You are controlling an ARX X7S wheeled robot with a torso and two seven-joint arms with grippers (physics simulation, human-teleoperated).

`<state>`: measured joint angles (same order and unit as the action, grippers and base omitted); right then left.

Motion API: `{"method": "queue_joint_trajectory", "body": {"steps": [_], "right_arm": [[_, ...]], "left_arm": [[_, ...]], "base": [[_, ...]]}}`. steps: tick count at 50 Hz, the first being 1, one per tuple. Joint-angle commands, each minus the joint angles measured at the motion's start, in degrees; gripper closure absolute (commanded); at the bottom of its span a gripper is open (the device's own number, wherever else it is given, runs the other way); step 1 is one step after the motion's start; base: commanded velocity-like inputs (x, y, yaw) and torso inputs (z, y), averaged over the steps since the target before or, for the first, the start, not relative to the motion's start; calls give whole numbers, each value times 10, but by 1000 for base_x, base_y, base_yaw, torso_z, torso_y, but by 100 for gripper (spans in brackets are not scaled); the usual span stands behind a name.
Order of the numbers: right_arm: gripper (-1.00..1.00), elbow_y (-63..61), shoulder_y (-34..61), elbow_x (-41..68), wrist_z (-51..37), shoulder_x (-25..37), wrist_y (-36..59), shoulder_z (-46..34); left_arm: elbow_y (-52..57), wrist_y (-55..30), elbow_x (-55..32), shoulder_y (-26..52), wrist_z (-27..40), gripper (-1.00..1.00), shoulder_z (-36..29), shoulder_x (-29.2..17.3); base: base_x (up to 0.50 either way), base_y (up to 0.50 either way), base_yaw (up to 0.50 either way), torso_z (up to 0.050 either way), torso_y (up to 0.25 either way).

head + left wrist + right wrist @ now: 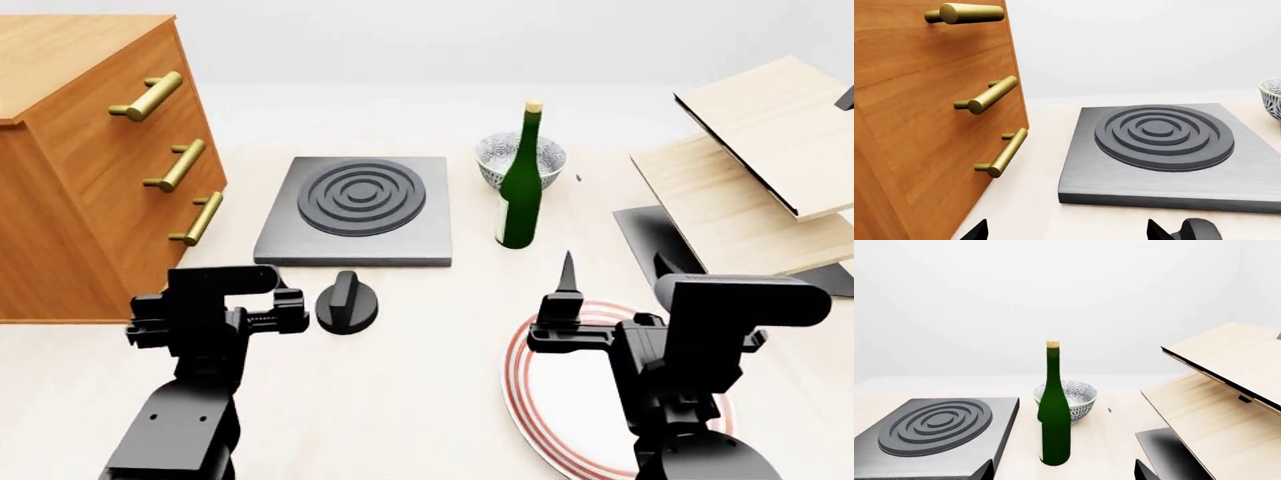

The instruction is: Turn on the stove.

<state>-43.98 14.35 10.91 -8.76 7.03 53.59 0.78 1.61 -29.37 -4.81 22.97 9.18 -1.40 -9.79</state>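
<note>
Both grippers, left (287,305) and right (567,300), hover open and empty nearest the camera, the knob (344,300) just beside the left one, the stove (358,208) beyond it, between drawers (94,150) and bottle (519,185).

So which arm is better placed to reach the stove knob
Left. The left pincer sits just beside the knob, in front of the stove. The right pincer is farther off, over the plate.
</note>
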Motion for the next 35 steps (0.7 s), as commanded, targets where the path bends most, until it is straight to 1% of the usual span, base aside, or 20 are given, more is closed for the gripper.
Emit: {"method": "queue_joint_trajectory", "body": {"steps": [1, 15, 20, 23, 27, 35], "right_arm": [[-100, 7, -8, 7, -4, 2, -10, 0], [-100, 6, -14, 17, -9, 6, -13, 2], [-100, -17, -14, 23, -12, 9, -2, 2], [-100, -1, -20, 24, -11, 4, -17, -1], [-100, -4, -20, 30, -12, 5, -10, 1], [-100, 10, -23, 31, -15, 9, -22, 5]], "left_arm": [[-155, 122, 21, 22, 15, -100, -11, 6], [-253, 186, 33, 41, 29, -100, -36, 27], [-271, 197, 36, 42, 31, -100, -46, 32], [-297, 208, 38, 51, 35, -100, -51, 38], [-300, 206, 40, 55, 37, -100, -58, 41], [-358, 234, 44, 79, 43, -100, -73, 52]], "base": [[0, 0, 0, 0, 0], [0, 0, 0, 0, 0], [0, 0, 0, 0, 0], [0, 0, 0, 0, 0], [0, 0, 0, 0, 0], [0, 0, 0, 0, 0]]}}
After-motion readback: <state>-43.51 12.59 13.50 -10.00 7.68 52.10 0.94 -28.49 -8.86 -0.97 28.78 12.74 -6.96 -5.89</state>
